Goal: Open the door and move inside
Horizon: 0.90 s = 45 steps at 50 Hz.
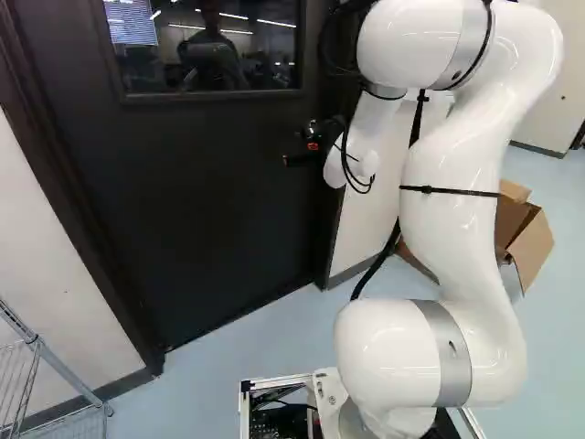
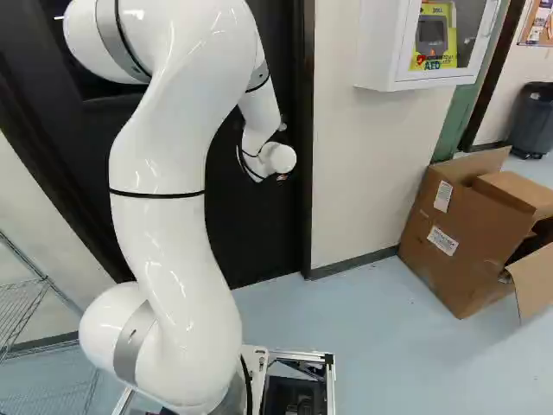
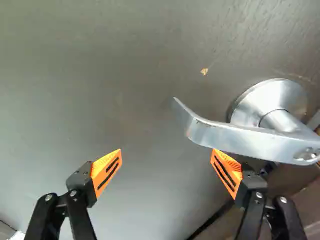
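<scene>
- The silver lever handle [image 3: 250, 141] sits on the dark door [image 1: 201, 192], its round plate [image 3: 272, 100] against the door's face.
- The lever's long axis slants across the gripper's span; its free tip points away from the plate, ends ahead of the gap between the fingers and bends towards the door.
- A small round fitting [image 3: 306, 154] shows at the lever's other end.
- The gripper [image 1: 300, 153] is released, its orange pads [image 3: 226, 172] wide apart with nothing gripped. One finger's tip is right by the lever; whether they touch, I cannot tell.
- The door appears shut in its dark frame [image 2: 308, 138], with a window [image 1: 201, 46] in its upper part.
- The white arm [image 1: 457, 229] rises in front and bends over towards the handle side.
- Beside the doorway, a white wall cabinet [image 2: 380, 52] holds a yellow device [image 2: 449, 60] bearing print.
- Below it, an open cardboard box [image 2: 467, 233] on the floor [image 2: 380, 346] carries white printed labels [image 2: 442, 240].
- Across the doorway stands a wire rack [image 1: 38, 344].
</scene>
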Available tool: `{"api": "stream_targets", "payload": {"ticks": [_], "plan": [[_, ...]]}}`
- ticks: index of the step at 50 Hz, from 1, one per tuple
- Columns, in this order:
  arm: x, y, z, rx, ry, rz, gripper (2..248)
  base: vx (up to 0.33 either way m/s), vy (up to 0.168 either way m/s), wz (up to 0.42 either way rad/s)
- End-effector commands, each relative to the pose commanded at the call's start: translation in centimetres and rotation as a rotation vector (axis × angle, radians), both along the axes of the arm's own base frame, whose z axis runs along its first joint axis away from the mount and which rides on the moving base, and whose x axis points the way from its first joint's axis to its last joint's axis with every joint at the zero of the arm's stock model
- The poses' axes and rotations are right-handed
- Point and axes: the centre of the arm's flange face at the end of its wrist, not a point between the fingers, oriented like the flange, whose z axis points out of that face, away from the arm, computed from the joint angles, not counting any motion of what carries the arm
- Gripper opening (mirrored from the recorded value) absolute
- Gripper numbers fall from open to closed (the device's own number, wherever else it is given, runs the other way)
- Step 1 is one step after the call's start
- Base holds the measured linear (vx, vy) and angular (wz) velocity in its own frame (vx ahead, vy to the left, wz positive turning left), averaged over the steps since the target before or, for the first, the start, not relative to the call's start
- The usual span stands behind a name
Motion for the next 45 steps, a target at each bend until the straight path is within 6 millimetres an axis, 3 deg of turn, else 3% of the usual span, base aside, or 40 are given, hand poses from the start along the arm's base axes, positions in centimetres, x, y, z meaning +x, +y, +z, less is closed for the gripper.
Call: {"api": "stream_targets", "payload": {"ticks": [45], "plan": [[9.8, 3.4, -1.4, -0.011, -0.078, 0.073, 247, 0.0, 0.0, 0.0]]}}
